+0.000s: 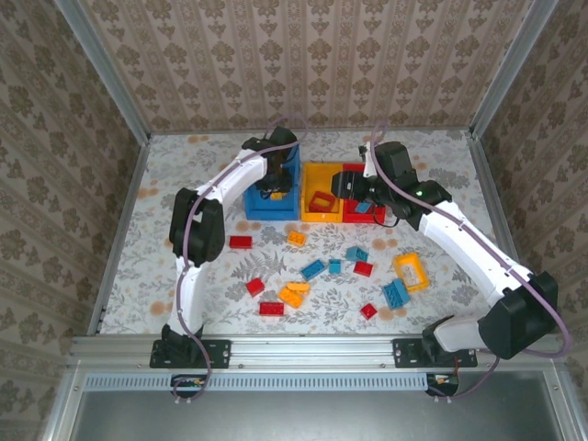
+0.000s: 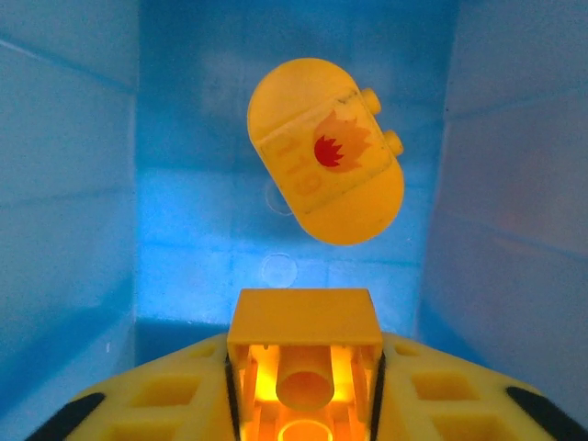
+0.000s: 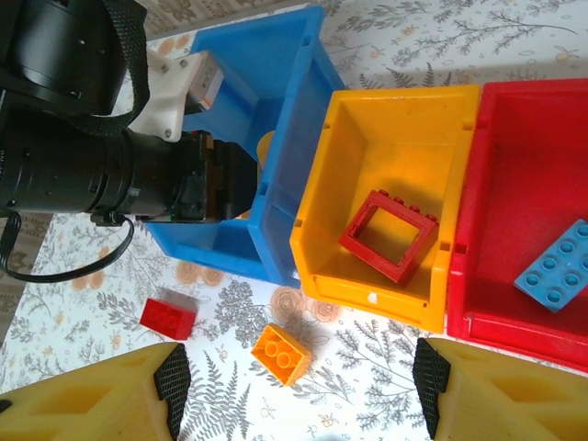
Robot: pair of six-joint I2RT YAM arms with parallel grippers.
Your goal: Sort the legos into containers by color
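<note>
Blue [image 1: 261, 204], yellow-orange [image 1: 322, 213] and red [image 1: 360, 217] containers stand side by side at the back. My left gripper [image 1: 273, 186] reaches down into the blue container [image 2: 83, 211], shut on a yellow-orange lego [image 2: 304, 323]. A rounded yellow lego with a flame print [image 2: 326, 152] lies on that container's floor. My right gripper [image 3: 301, 390] hangs open over the join between the red container and the yellow-orange container [image 3: 386, 138], which holds a red frame lego [image 3: 389, 234]. A blue flat lego [image 3: 556, 266] lies in the red container [image 3: 514, 165]. An orange lego [image 3: 283, 353] lies on the table, in front and to the left of the right gripper.
Several loose legos are scattered across the middle of the table: red ones [image 1: 241, 242], blue ones [image 1: 313, 269], orange ones [image 1: 293, 294] and a yellow frame [image 1: 412, 272]. A red brick [image 3: 167, 318] lies left of the right gripper. The left arm [image 3: 92, 138] leans over the blue container.
</note>
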